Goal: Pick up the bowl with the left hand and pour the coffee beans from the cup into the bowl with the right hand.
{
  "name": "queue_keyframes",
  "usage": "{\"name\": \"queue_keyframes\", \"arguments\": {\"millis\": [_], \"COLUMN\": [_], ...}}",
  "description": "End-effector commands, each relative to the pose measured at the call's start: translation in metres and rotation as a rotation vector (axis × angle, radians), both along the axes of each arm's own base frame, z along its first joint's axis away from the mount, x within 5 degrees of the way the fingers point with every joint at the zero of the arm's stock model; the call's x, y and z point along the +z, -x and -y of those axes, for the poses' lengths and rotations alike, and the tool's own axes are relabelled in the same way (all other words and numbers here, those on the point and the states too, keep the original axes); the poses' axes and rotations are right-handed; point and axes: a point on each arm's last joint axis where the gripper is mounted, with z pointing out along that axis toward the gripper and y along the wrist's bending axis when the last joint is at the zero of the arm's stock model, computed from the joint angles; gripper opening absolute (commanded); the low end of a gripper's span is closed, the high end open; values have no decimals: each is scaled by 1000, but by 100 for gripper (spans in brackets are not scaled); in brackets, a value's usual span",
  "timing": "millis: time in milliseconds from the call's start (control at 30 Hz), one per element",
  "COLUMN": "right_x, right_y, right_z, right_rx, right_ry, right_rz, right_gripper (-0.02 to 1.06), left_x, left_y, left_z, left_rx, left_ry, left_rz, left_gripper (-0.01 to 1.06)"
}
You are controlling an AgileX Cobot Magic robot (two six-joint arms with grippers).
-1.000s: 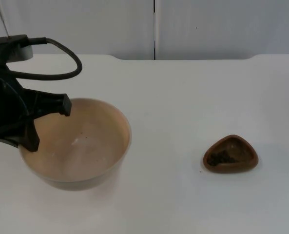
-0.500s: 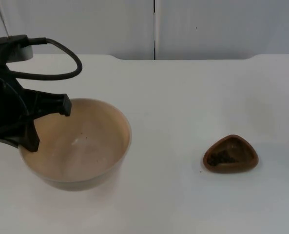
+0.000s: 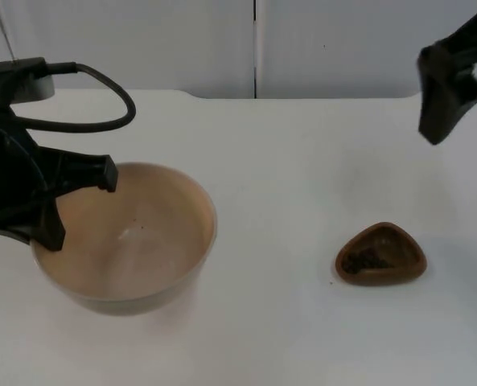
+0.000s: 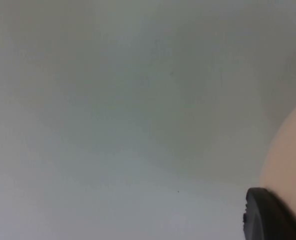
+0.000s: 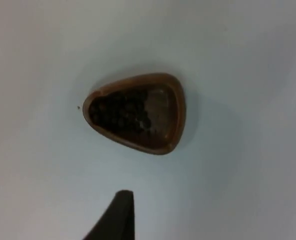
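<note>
A wide beige bowl (image 3: 133,241) sits at the left of the white table. My left gripper (image 3: 73,205) is shut on the bowl's left rim. In the left wrist view the bowl's outer wall (image 4: 289,160) shows beside one black fingertip (image 4: 267,215). A small brown cup (image 3: 380,255) with a rounded triangular shape stands at the right, with dark coffee beans in its left half. My right gripper (image 3: 446,88) hangs high above the table behind the cup, apart from it. The right wrist view looks down on the cup (image 5: 138,114) and its beans.
A single loose bean (image 5: 78,107) lies just left of the cup. The grey partition wall (image 3: 254,44) closes the table at the back. Bare white table (image 3: 278,185) lies between bowl and cup.
The right arm has come into the top view at the upper right. The bowl, the cup and the left gripper have stayed where they were.
</note>
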Motion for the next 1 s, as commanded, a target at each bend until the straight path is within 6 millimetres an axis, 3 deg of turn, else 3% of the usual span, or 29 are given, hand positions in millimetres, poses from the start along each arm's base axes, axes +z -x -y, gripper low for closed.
{"name": "queue_keyframes", "arguments": {"millis": [0,433,967], "right_x": [-5,-61,-116], "right_y": [-4,-35,-52], "right_z": [-4,-18,-24], "right_rx": [21,76,119], "right_ry": [16,53,79], "right_rz": [-6,-38,-55], "right_gripper": [105,99,86], "left_x": [3,3,3], "left_y": [0,-1,-1], "left_z": [0,1,1], "left_rx": [15,24,26], "left_ry": [13,25,29], "left_rz": [3,7,15], "left_gripper": [0,0,0]}}
